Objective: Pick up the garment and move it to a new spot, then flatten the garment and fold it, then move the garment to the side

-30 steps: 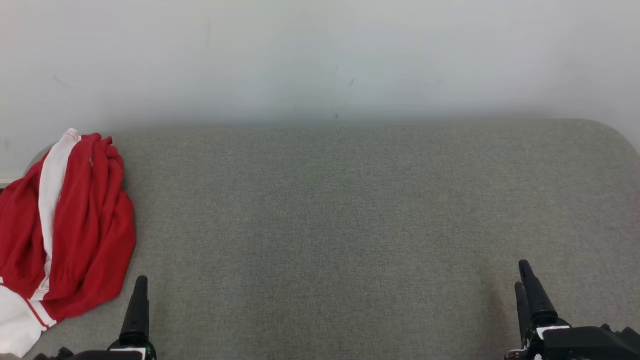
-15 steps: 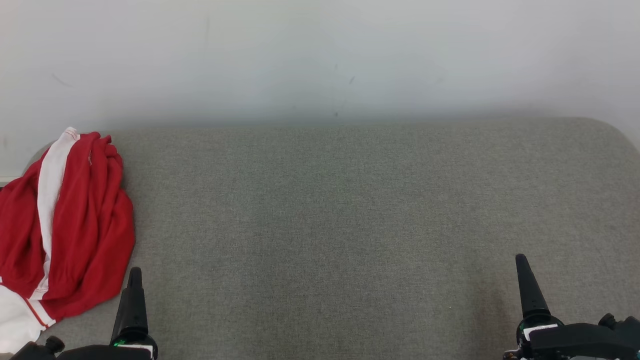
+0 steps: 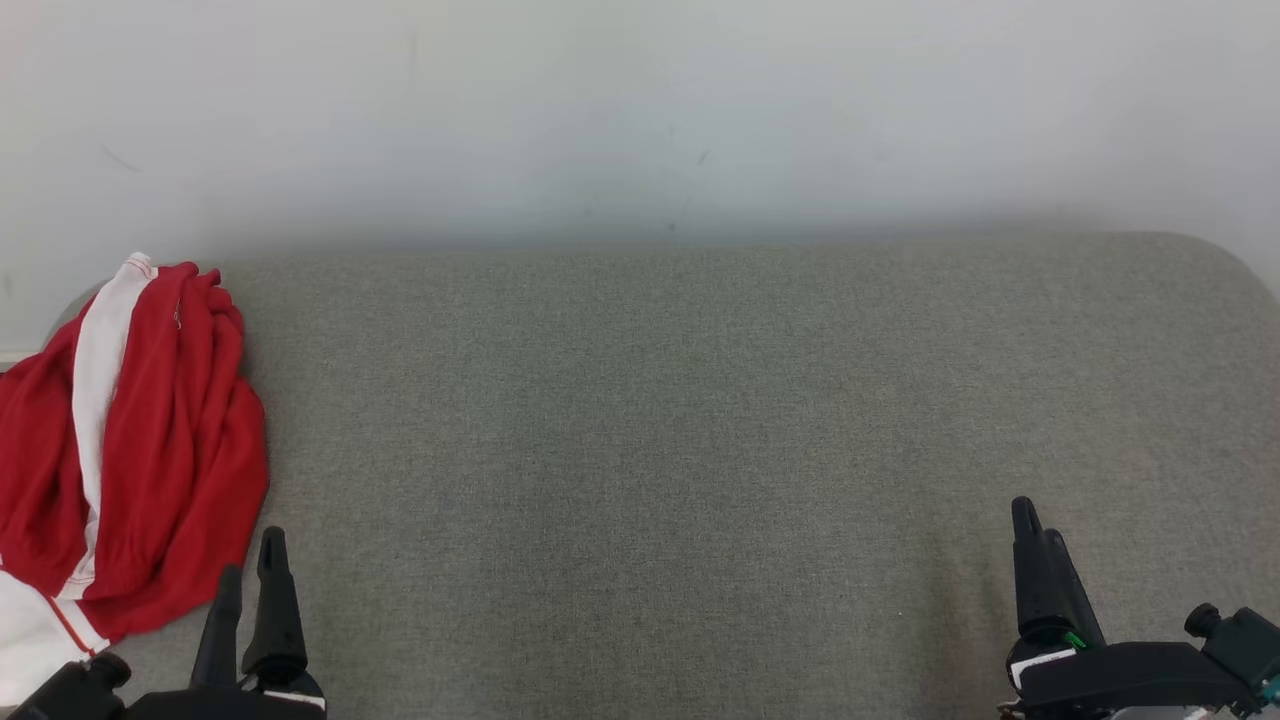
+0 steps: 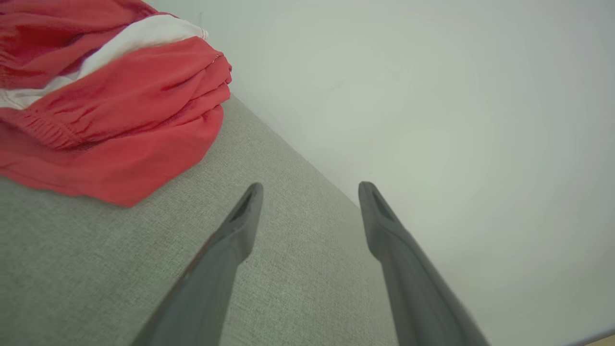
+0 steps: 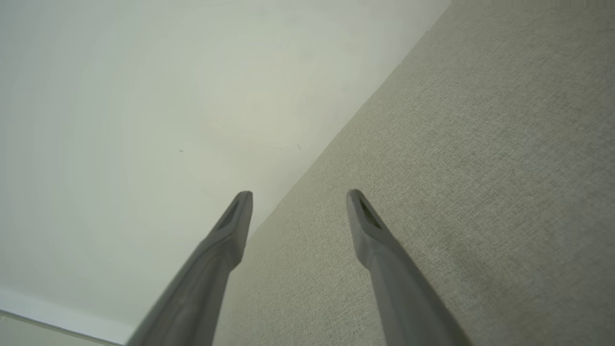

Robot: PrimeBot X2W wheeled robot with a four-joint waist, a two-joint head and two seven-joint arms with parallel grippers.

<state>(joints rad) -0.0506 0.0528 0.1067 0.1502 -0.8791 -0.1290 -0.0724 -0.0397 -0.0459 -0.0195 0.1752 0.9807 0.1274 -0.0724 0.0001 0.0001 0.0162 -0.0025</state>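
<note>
A crumpled red garment (image 3: 150, 450) with white panels lies heaped at the left end of the grey cushion (image 3: 680, 440), part of it running off the head view's left edge. The same red garment (image 4: 110, 110) fills the upper left of the left wrist view. My left gripper (image 3: 250, 555) stands open at the lower left, just right of the garment's near edge and apart from it, nothing between its fingers (image 4: 240, 226). My right gripper (image 3: 1035, 520) is open at the lower right over bare cushion, its fingers (image 5: 230, 230) holding nothing.
A pale wall (image 3: 640, 110) runs along the cushion's far edge. The cushion's right end (image 3: 1230, 265) curves away at the far right. The wall (image 5: 144, 120) also takes up the left half of the right wrist view.
Both wrists have rolled, so two fingers of each gripper show where one showed half a second ago. The right gripper's tips have crept slightly up and left. The garment has not moved.
</note>
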